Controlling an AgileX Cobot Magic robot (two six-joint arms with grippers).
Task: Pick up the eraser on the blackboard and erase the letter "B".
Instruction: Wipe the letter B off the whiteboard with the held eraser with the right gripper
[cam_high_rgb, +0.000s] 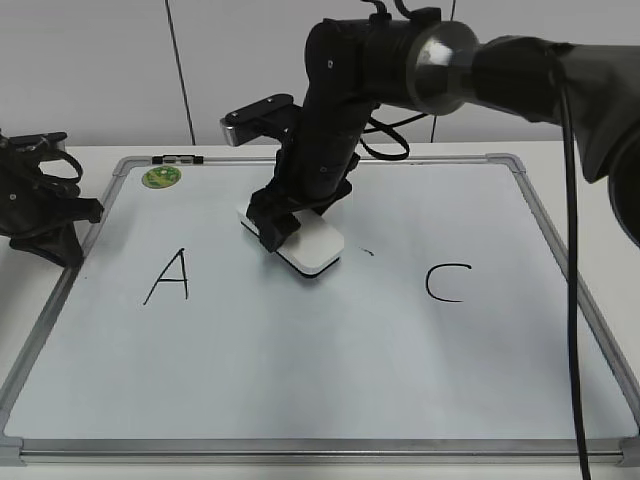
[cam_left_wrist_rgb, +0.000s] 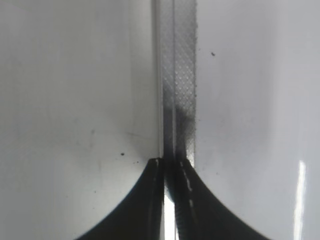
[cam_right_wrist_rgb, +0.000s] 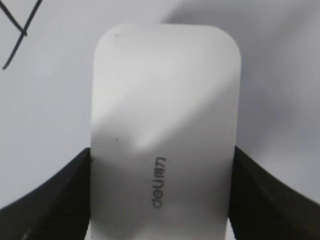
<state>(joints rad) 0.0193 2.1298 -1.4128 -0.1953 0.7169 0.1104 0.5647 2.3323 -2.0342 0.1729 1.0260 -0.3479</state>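
Eraser (cam_high_rgb: 310, 247): white, rounded-rectangular, lying flat on the blackboard (cam_high_rgb: 300, 380) near the middle, between the black "A" (cam_high_rgb: 168, 276) on the left and the black "C" (cam_high_rgb: 447, 283) on the right. Long axis running diagonally in the exterior view, from upper left under the gripper down to the lower right, free end toward the near-right. Dark underside showing as a thin edge along the low corner. In the right wrist view, seen lengthwise (cam_right_wrist_rgb: 165, 130), grey lettering near the gripper end, far end pointing away from the camera.

Right gripper (cam_high_rgb: 285, 222) clamped on the eraser, one black finger (cam_right_wrist_rgb: 55, 200) pressed to each long side, reaching across from the right of the table. Arm body looming over the upper middle of the board, hiding the surface behind it.

Letter "B": only a small black fleck (cam_high_rgb: 367, 252) visible just right of the eraser; rest either wiped or covered, impossible to tell which.

Left gripper (cam_high_rgb: 45, 215) resting off the board's left edge, apart from the eraser. In the left wrist view, fingertips (cam_left_wrist_rgb: 170, 167) drawn together, touching or nearly so, directly over the grey metal frame strip (cam_left_wrist_rgb: 180, 75), holding nothing.

Small round green magnet (cam_high_rgb: 161, 177) at the upper left corner of the board, well apart from the eraser. Part of the "A" strokes (cam_right_wrist_rgb: 17, 35) at the top left of the right wrist view.
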